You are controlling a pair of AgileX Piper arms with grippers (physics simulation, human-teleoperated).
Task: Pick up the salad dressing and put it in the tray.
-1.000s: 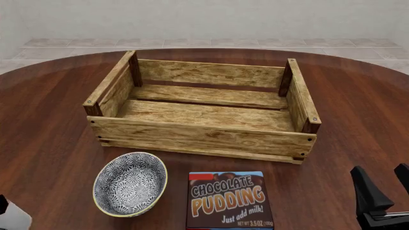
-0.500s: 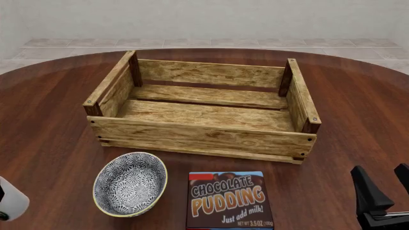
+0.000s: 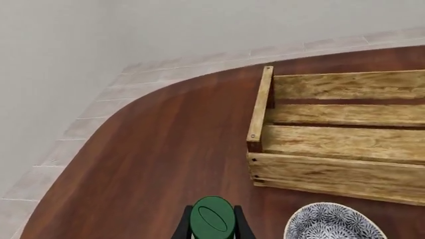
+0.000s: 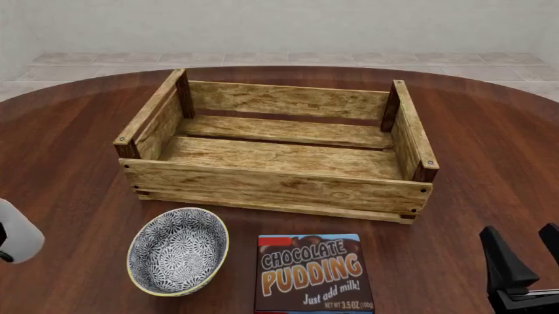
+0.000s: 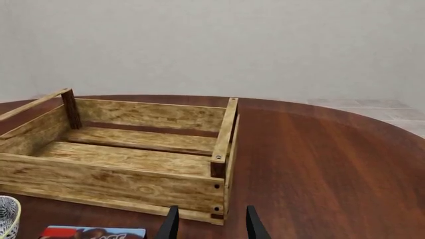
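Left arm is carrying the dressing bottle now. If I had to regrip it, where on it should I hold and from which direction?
Keep to the neck: the left gripper has a finger on each side of the salad dressing at its green cap. The body looks slim and round, so a side-on pinch across it should hold; I cannot see the lower body.

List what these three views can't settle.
- Salad dressing: front view's left edge cuts it off; in the left wrist view only its cap shows.
- Left gripper: only fingertips beside the cap; contact unclear.
- Chocolate pudding box: lower end cut off by the front view's bottom edge.
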